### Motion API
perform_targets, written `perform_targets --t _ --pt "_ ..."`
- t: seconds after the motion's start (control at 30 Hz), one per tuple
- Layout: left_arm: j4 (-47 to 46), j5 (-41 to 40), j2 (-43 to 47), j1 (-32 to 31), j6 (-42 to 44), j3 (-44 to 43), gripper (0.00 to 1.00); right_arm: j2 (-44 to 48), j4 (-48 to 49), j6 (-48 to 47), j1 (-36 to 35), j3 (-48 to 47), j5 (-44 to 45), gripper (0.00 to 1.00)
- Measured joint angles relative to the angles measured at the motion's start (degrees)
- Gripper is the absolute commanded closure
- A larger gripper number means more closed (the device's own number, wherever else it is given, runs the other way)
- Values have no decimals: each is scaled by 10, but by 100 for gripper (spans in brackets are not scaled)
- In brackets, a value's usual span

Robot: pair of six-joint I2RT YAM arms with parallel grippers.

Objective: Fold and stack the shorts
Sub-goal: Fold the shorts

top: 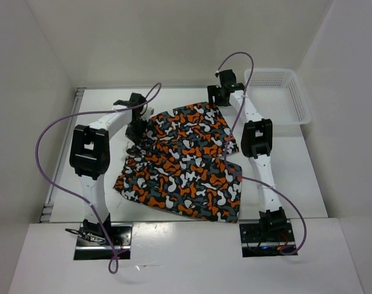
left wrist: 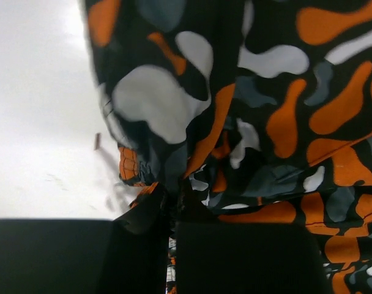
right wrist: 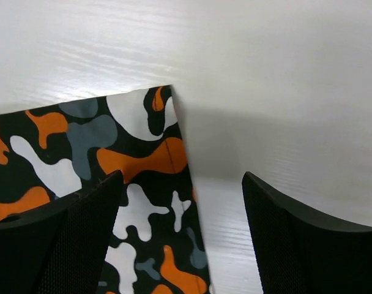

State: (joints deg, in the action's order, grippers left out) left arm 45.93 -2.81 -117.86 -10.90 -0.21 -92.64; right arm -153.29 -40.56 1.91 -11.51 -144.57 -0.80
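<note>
Orange, black, grey and white blotches cover the soft cloth shorts (top: 183, 165). We see them lying in the middle of the white table (top: 296, 184), between the two arms. They are spread out mostly flat, but the left edge is bunched and wrinkled.

The left gripper (top: 137, 131) is down at that bunched left edge. In the left wrist view the shorts (left wrist: 284, 110) fill most of the picture, and the white table (left wrist: 39, 92) shows on the left. The left gripper (left wrist: 172, 223) has its two black fingers (left wrist: 247, 257) close together. A fold of the cloth is squeezed in the thin gap between them.

The right gripper (top: 218, 92) is at the far right corner of the shorts. In the right wrist view we see that corner of the shorts (right wrist: 82, 141) lying flat on the white table (right wrist: 265, 61). The right gripper (right wrist: 181, 177) has its fingers wide apart. One finger (right wrist: 57, 245) is over the cloth and the other is over bare table, with the straight edge of the shorts running between them. We cannot tell if the fingers touch the cloth.

A white plastic basket (top: 303, 101) with mesh walls sits at the far right of the table, apart from the shorts. Purple cables (top: 37, 147) loop along both arms.
</note>
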Motion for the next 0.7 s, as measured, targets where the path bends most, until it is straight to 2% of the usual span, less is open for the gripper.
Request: perform_targets --t 0.17,0.27,0.5,0.67,0.7 --pt "8 -6 28 -69 0 84 100 -26 -6 14 -13 -32 -8 17" --pt "24 -5 30 -100 1 99 100 -36 -5 17 -19 -49 -8 18" --pt "33 2 30 -93 0 87 100 -57 -8 4 -43 -81 17 20" --pt "34 2 30 -92 0 85 100 -56 -5 -12 -76 -72 37 41" --pt "34 2 30 -92 0 85 100 -56 -3 -12 -81 -71 40 54"
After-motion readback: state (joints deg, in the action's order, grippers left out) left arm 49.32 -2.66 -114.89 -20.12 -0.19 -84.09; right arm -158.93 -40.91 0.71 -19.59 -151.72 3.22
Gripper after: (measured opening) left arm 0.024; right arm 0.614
